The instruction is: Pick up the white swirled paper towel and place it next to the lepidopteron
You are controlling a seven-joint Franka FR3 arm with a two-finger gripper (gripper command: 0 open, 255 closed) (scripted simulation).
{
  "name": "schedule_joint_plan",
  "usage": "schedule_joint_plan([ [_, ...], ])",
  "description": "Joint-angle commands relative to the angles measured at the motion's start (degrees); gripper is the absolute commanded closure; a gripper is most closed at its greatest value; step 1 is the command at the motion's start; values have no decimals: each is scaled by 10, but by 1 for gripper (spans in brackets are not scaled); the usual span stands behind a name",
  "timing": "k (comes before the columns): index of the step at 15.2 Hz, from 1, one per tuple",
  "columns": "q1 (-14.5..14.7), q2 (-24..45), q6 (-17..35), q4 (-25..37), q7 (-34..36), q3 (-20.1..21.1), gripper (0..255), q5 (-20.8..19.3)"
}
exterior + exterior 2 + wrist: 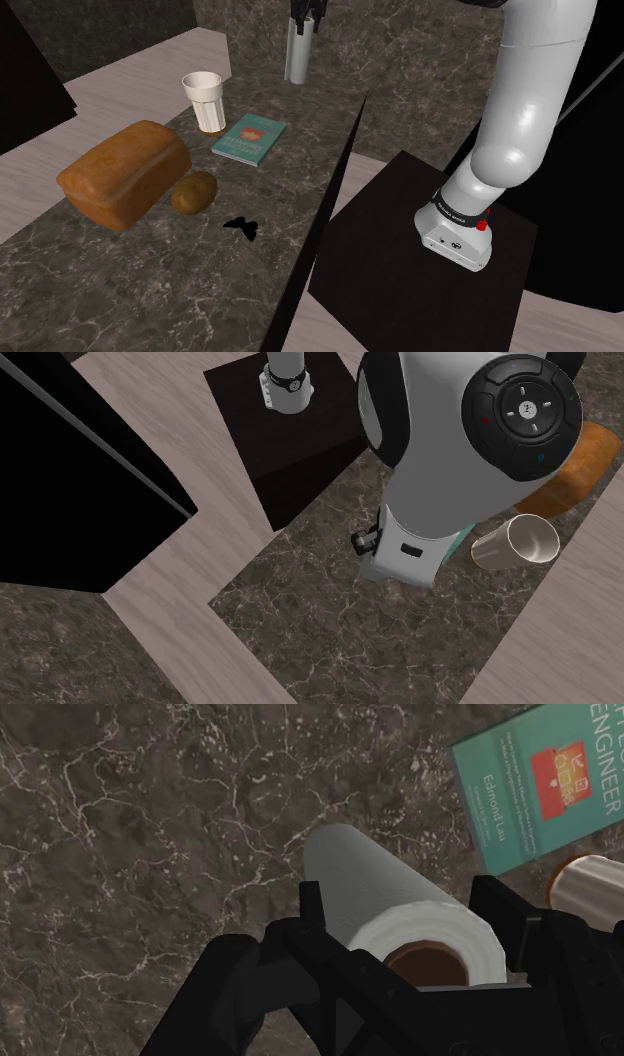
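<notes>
A white paper towel roll [298, 55] stands upright at the far end of the dark marble counter [120, 290], beyond the teal book. My black gripper [303, 24] comes down on its top end. In the wrist view the roll [380, 894] with its brown core sits between my fingers [311, 909], which press on both its sides; the gripper [410, 919] is shut on it. Whether its lower end touches the counter I cannot tell. The lepidopteron, a small black butterfly [240, 227], lies on the counter nearer the stand, just past the potato.
A bread loaf [125, 172], a potato [194, 192], a pale cup [204, 100] and a teal book [249, 138] lie between roll and butterfly. The counter edge drops to the floor beside the dark stand [400, 270]. The cup [520, 542] shows behind the arm.
</notes>
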Motion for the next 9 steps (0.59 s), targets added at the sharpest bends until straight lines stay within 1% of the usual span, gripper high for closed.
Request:
schedule_joint_plan([
  [1, 16, -31, 3, -33, 20, 5, 255, -4],
  [5, 46, -86, 1, -83, 62, 18, 255, -12],
  [9, 74, -131, -6, -118, 107, 35, 255, -17],
])
